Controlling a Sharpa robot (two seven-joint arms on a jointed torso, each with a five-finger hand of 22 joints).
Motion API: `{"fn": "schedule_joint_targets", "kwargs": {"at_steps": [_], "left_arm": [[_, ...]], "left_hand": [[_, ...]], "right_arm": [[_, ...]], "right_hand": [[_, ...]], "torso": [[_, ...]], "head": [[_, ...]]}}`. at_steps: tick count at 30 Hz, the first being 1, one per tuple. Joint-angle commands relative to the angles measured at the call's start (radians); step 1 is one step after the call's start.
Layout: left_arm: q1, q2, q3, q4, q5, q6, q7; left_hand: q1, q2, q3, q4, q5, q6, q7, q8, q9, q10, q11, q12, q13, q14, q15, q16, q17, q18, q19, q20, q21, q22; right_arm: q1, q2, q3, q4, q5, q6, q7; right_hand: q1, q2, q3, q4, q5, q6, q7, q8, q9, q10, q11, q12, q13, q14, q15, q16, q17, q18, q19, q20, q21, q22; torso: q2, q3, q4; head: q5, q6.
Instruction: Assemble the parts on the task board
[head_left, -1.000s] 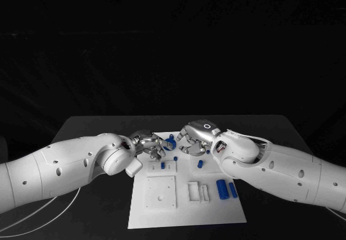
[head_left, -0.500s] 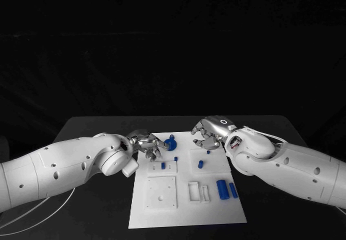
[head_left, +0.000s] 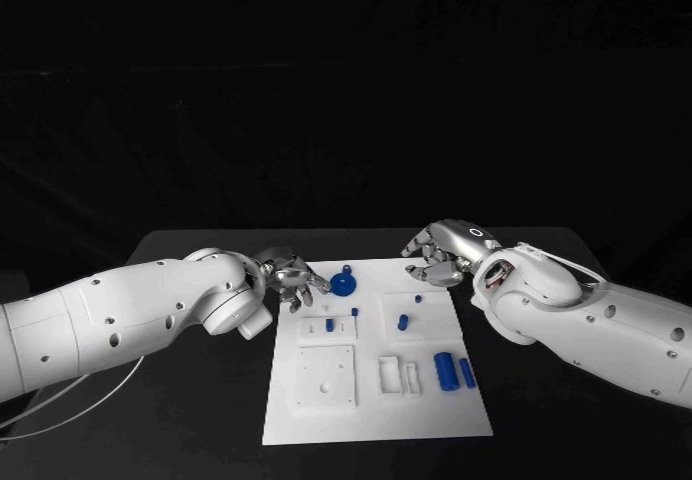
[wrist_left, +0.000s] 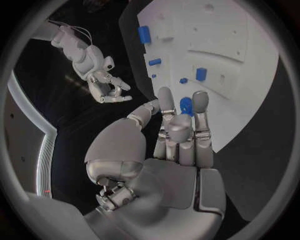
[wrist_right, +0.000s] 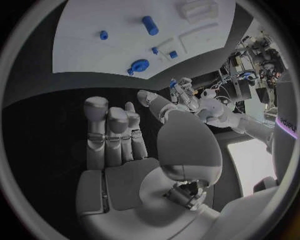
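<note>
Two hands stand at the far end of the task board (head_left: 433, 400), neither holding anything. The left hand (head_left: 293, 278) sits at the board's far left corner, fingers (wrist_left: 200, 102) loosely extended and apart; just beyond their tips lies the round blue part (head_left: 343, 284), close to them, though contact cannot be confirmed. The right hand (head_left: 444, 256) hovers over the far right edge, fingers (wrist_right: 95, 112) partly curled, empty.

Other blue parts: four small pegs (head_left: 402, 322) mid-board, and two larger cylinders (head_left: 444, 372) lying side by side nearer the robot.

Judgement: the left hand is drawing back from the round part, leaving it on the board. Recommendations: draw thumb and fingers clear of its rim to avoid skidding it. The right hand should hold well clear over the tabletop (head_left: 188, 250).
</note>
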Motion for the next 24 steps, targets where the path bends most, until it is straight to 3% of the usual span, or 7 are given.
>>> {"fn": "schedule_joint_targets", "kwargs": {"at_steps": [1,4,9,18,24], "left_arm": [[0.010,0.001,-0.012,0.007,-0.102,0.040,-0.136],[0.018,0.008,-0.034,0.005,-0.141,0.048,-0.194],[0.022,0.026,-0.049,-0.006,-0.173,0.054,-0.244],[0.023,0.059,-0.055,-0.034,-0.217,0.062,-0.287],[0.019,0.070,-0.056,-0.045,-0.229,0.052,-0.299]], "left_hand": [[0.009,-0.002,-0.004,-0.005,0.011,0.281,-0.115,0.003,0.046,0.041,-0.005,0.016,0.003,0.008,0.000,0.013,0.023,-0.009,0.003,0.000,0.012,0.021],[0.004,-0.006,0.000,-0.011,0.039,0.286,-0.118,0.003,0.085,0.044,-0.005,0.036,-0.004,0.012,0.000,0.023,0.041,-0.006,0.000,0.001,0.028,0.021],[-0.010,-0.004,0.002,-0.023,0.069,0.304,-0.124,0.009,0.141,0.047,-0.002,0.097,-0.005,0.017,0.003,0.056,0.081,0.006,-0.002,0.012,0.049,0.021],[-0.043,0.011,0.016,-0.052,0.092,0.319,-0.130,0.007,0.190,0.048,-0.004,0.137,-0.030,0.018,0.006,0.083,0.112,0.022,-0.009,0.024,0.078,0.020],[-0.054,0.018,0.019,-0.062,0.094,0.322,-0.131,0.005,0.192,0.048,-0.005,0.144,-0.038,0.018,0.007,0.086,0.109,0.024,-0.012,0.026,0.086,0.020]], "right_arm": [[-0.005,-0.007,0.004,0.007,0.064,-0.006,0.010],[-0.010,-0.011,0.009,0.006,0.088,-0.004,0.012],[-0.013,-0.014,0.011,-0.001,0.114,-0.002,0.015],[-0.024,-0.013,0.012,-0.008,0.131,0.001,0.019],[-0.028,-0.013,0.012,-0.009,0.133,0.002,0.020]], "right_hand": [[0.003,-0.010,0.006,-0.001,0.005,0.001,0.004,-0.002,-0.001,-0.008,0.002,-0.006,-0.002,-0.008,-0.002,-0.005,-0.001,0.017,-0.005,0.003,-0.007,0.069],[0.003,-0.010,0.008,-0.003,0.010,0.001,0.004,-0.002,-0.001,-0.008,0.002,-0.007,-0.004,-0.008,-0.002,-0.007,-0.003,0.017,-0.005,0.003,-0.009,0.069],[0.001,-0.010,0.010,-0.006,0.022,0.000,0.004,-0.002,-0.001,-0.010,0.002,-0.009,-0.006,-0.009,-0.002,-0.008,-0.004,0.018,-0.006,0.003,-0.013,0.068],[-0.001,-0.010,0.014,-0.011,0.040,-0.002,0.005,-0.002,-0.001,-0.011,0.002,-0.010,-0.009,-0.009,-0.002,-0.008,-0.005,0.018,-0.006,0.003,-0.014,0.068],[-0.003,-0.011,0.016,-0.013,0.048,-0.001,0.005,-0.002,-0.001,-0.011,0.002,-0.009,-0.009,-0.010,-0.002,-0.009,-0.006,0.018,-0.005,0.003,-0.015,0.068]], "torso": [[-0.013,0.0052,-0.0044],[-0.021,0.0081,-0.0068],[-0.033,0.0101,-0.0102],[-0.047,0.0142,-0.0161],[-0.053,0.0182,-0.0177]], "head": [[0.009,-0.012],[0.015,-0.019],[0.022,-0.028],[0.032,-0.044],[0.035,-0.054]]}}
